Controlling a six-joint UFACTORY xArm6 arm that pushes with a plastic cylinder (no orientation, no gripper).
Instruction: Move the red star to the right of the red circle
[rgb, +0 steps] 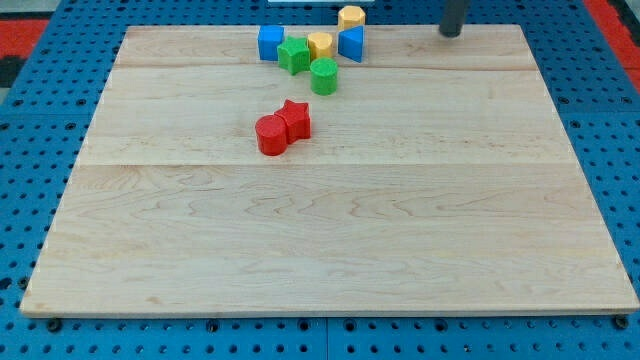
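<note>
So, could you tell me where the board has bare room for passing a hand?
The whole stretch below the red circle and red star is bare, and so are both sides. The top centre is crowded by the blue, green and yellow blocks. My tip sits top right.

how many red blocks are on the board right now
2. The red circle sits near the board's middle, and the red star touches it on the view's upper right. None looks hidden. My tip is far off at the top right.

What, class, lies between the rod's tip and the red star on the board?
Nothing visible. My tip sits at the view's top right, and bare wood runs from it to the red star. The blue block and green cylinder lie just above that line.
</note>
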